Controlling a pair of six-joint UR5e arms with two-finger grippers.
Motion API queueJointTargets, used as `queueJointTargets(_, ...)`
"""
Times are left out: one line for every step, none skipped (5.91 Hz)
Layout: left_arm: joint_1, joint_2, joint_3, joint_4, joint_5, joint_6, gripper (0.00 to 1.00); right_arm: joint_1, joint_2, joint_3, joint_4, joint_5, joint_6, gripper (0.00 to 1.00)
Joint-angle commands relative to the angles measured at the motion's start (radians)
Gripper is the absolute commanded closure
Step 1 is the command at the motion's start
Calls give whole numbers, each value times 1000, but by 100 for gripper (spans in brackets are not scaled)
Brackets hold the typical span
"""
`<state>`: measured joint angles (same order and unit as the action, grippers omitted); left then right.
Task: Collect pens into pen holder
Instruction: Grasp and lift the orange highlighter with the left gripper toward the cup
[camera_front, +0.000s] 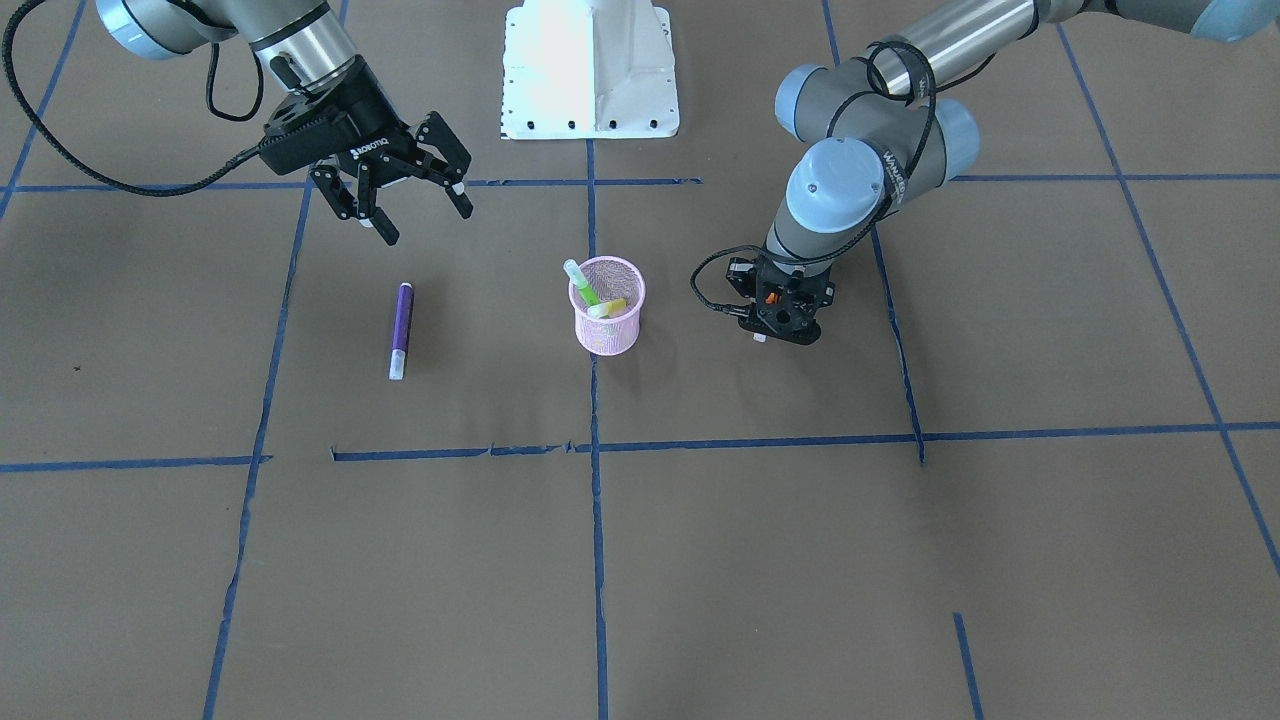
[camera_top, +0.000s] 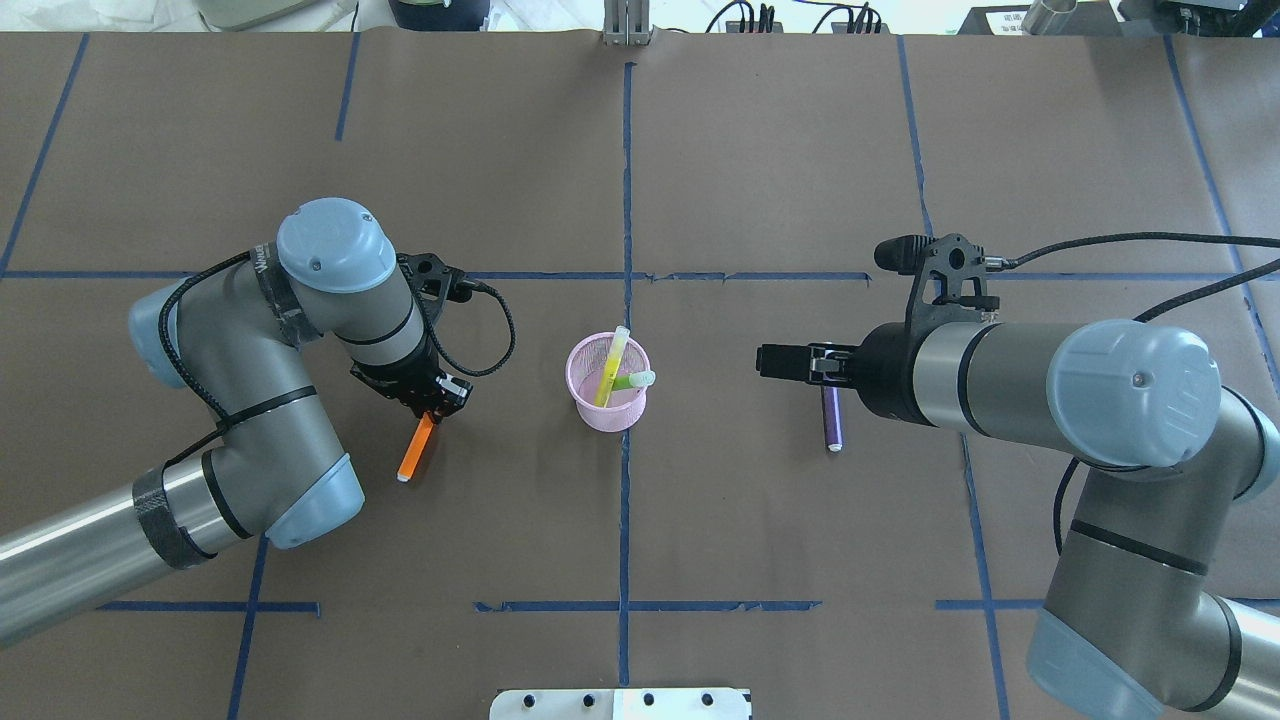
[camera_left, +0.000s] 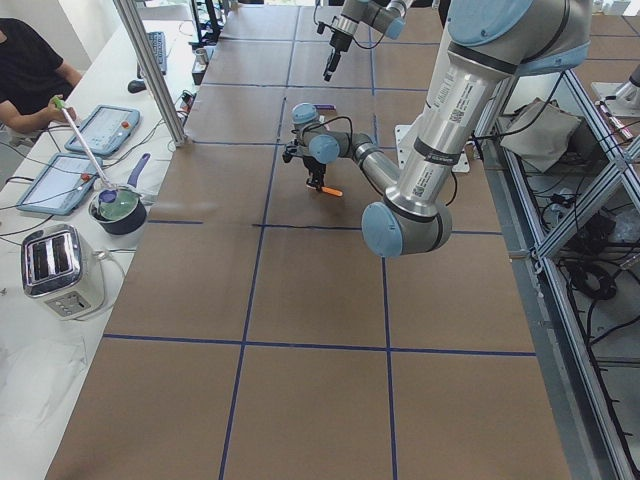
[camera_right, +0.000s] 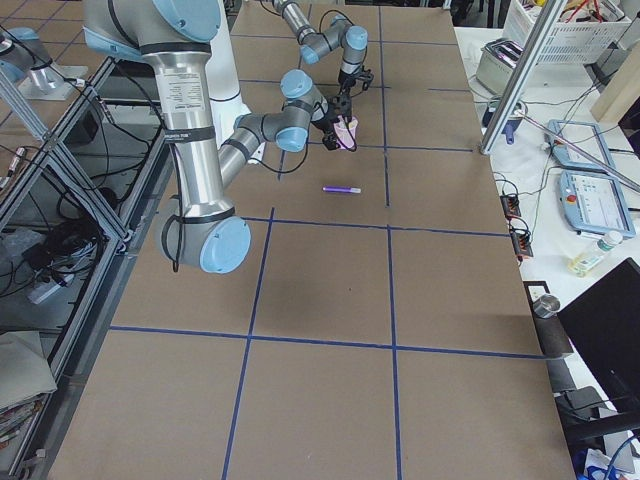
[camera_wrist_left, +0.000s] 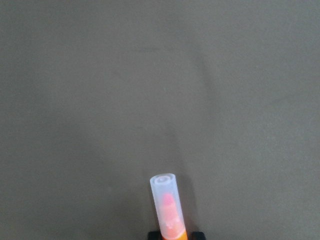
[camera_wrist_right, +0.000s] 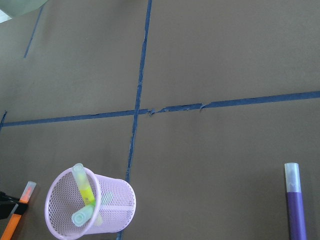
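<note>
Currently: left gripper (camera_top: 436, 404) clamped on the slim orange pen (camera_top: 414, 452), near the round pink wire-mesh pen holder (camera_top: 605, 421), which contains two greenish pens (camera_top: 609, 372). Right gripper (camera_front: 425, 220) spread wide, empty, above the slim purple pen (camera_front: 401, 325). Step, as judged: delivering orange. Next move needs it raised, tipped upright and centred over the rim.

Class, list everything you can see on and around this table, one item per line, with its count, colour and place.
slim purple pen: 1, purple with pale end, lying on the table near the right gripper
slim orange pen: 1, orange, held in the left gripper
slim green-yellow pens: 2, leaning inside the cup
round pink wire-mesh cup: 1, pink, table centre
paper-covered table: 1, brown with blue tape lines
white toaster: 1, side bench
left gripper: 1, black, shut on the orange pen
right gripper: 1, black, open
</note>
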<state>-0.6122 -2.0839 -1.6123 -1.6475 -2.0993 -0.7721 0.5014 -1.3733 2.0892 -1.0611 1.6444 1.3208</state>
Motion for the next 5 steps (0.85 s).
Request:
queueJointTargets(-4,-2,-46,0,-1,-1,100,0,-19,17,1,0,0,0)
queueJointTargets(-21,-2,-117,2,4,-4,100,3,-38,38,1,2,0,0)
queueJointTargets(-21,-21,-182,0,39,-19,100,15,-52,52,3,14,0,0)
queueJointTargets(-20,-42,-233,-18,114,-30,100,76,-53,46,0,122,0,0)
queueJointTargets(-14,-73,-250,-90,189,-124,100,150,-53,31,-5,252,0,0)
